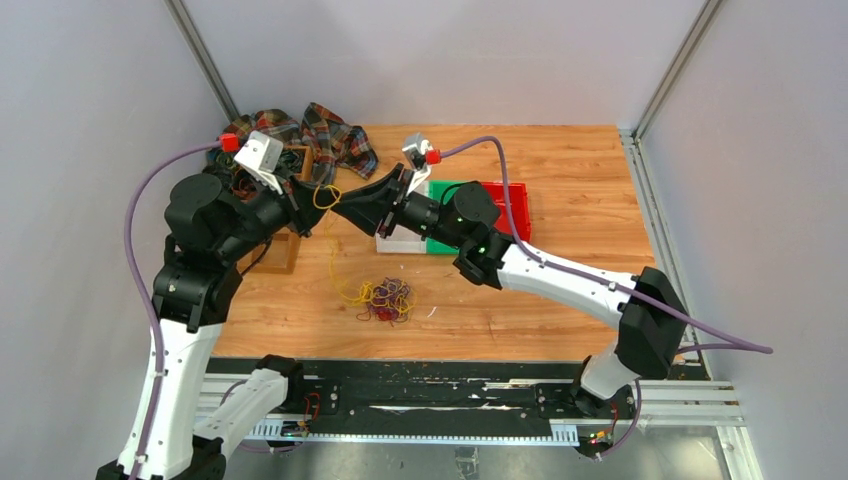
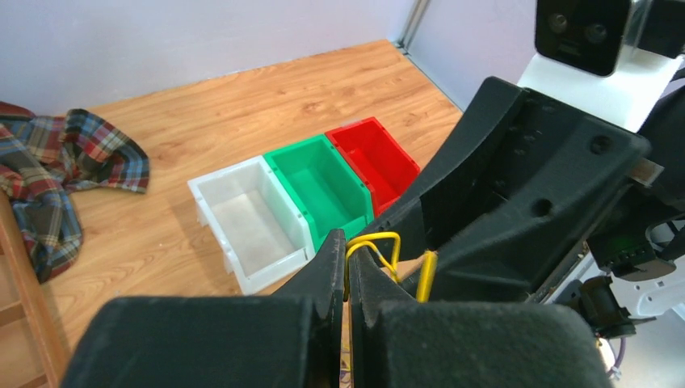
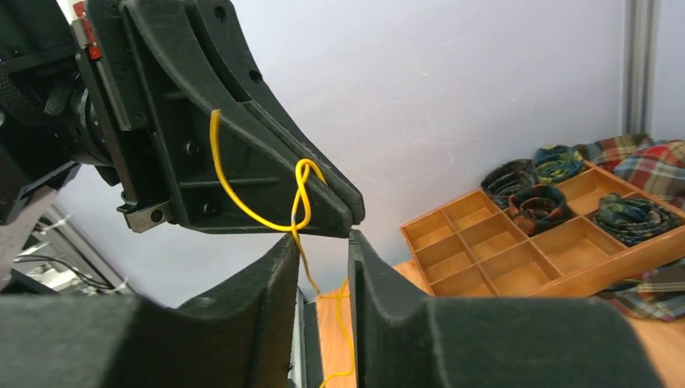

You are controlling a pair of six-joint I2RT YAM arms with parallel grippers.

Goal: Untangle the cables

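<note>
Yellow cable [image 3: 303, 182] loops out of the left gripper [image 3: 346, 212], whose jaws are pressed together on it, high above the tangle of cables [image 1: 388, 298] lying on the wooden table [image 1: 580, 180]. Right gripper [image 3: 321, 242] sits just beneath, jaws slightly apart, the strand hanging between them unpinched. Best to pinch close under the loop, then draw away slowly so the knot loosens rather than tightens.

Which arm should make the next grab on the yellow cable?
Right. The right gripper is open astride the yellow cable, close to the left gripper, which is shut holding it up.
</note>
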